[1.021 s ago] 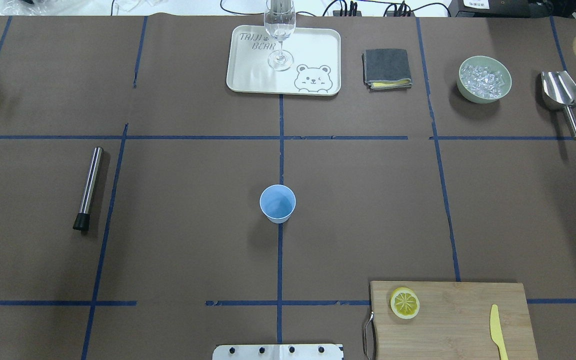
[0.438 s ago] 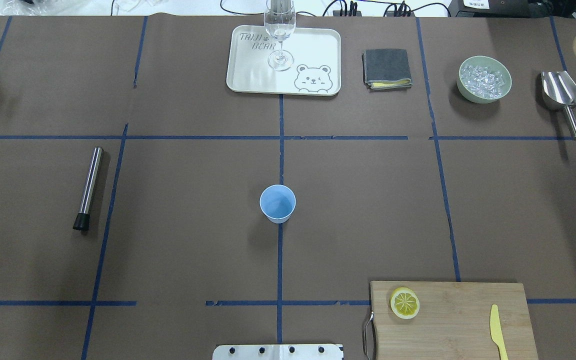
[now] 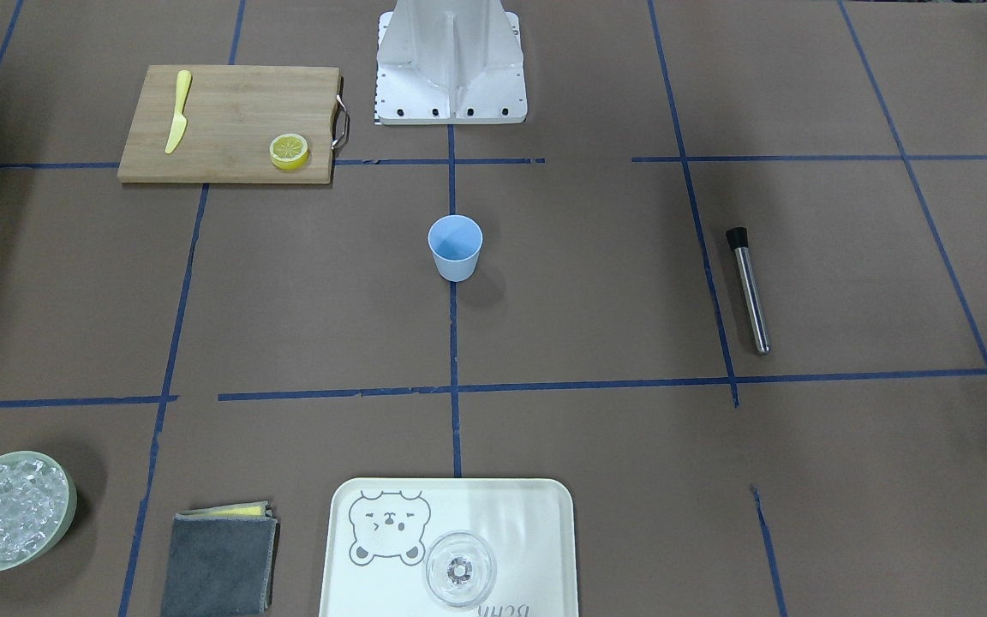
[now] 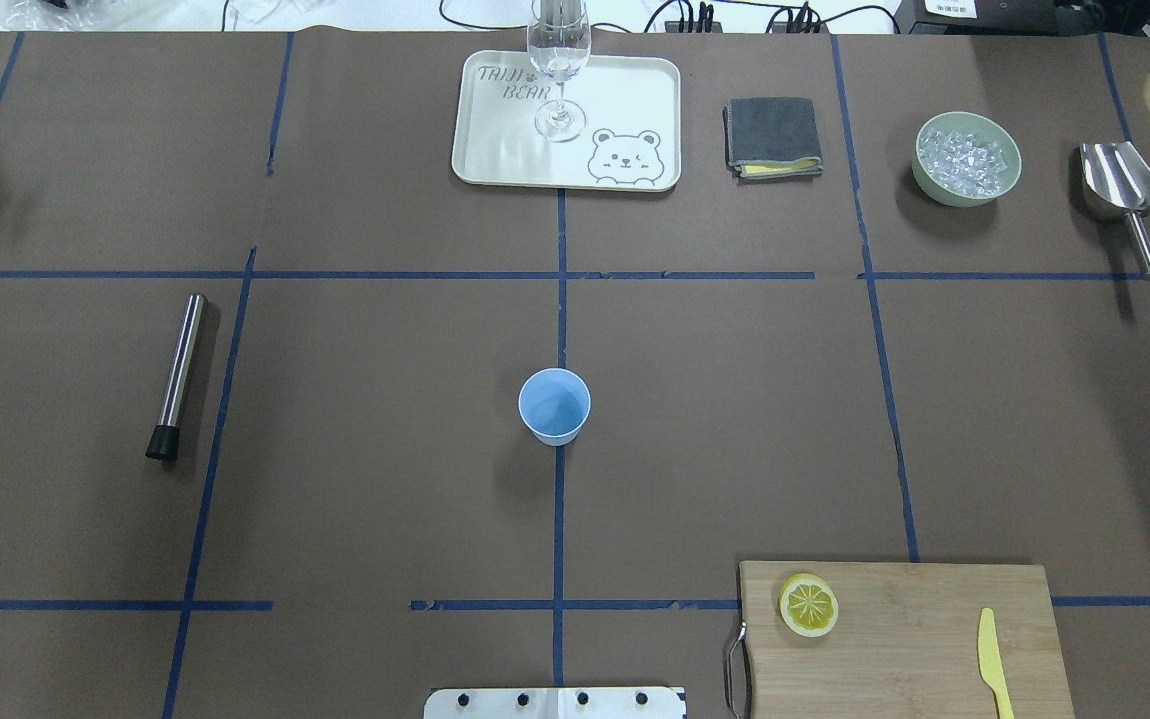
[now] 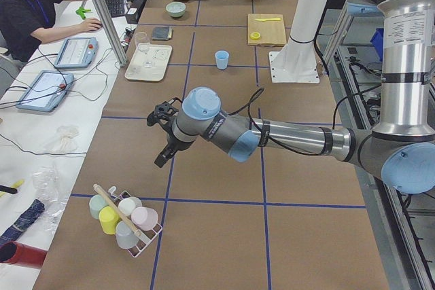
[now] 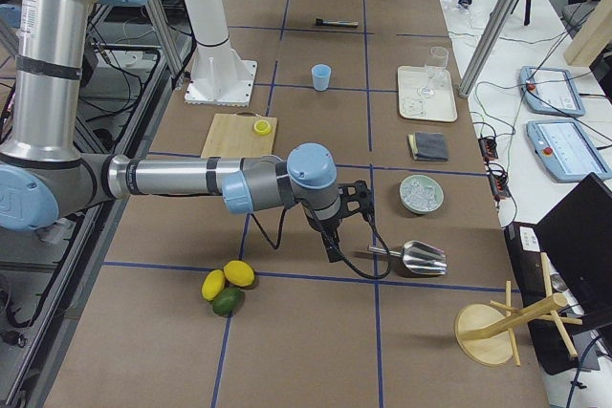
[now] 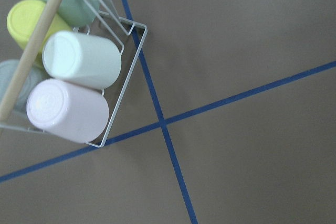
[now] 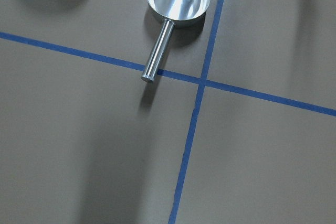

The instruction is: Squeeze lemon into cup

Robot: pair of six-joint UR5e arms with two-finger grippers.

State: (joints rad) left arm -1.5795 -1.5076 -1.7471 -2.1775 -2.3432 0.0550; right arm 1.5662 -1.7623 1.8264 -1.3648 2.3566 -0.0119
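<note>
Here's the cup [image 4: 554,405], upright and open-mouthed at the middle of the table, sitting right on the blue centre line, and nothing shows inside it. The lemon [image 4: 808,605] lies flat on the board [image 4: 914,649], up in the board's corner toward the cup, on the robot's right near its base, well apart from the cup. The knife [image 4: 992,659] lies on the same board, off toward its other side, not touching the lemon. Neither arm is over the centre. The left gripper [image 5: 162,159] hangs above the table at the robot's left end, near the rack [image 5: 126,219] of upturned cups; its wrist camera looks down on that rack and a cross of blue tape. Its jaws are open, and nothing is seen in them. The right gripper [image 6: 333,250] hangs out at the other end, near the scoop [image 6: 416,257], with three whole fruits [image 6: 228,284] lying on the table close by; its wrist camera shows the scoop's handle end lying on a tape line. Its jaws, too, are open. Across the far side sit the tray [image 4: 635,90] with the glass [image 4: 559,60] on it, the cloth [image 4: 773,136] and the bowl [image 4: 966,158] of ice. The muddler [image 4: 176,374] lies off to the robot's left.
</note>
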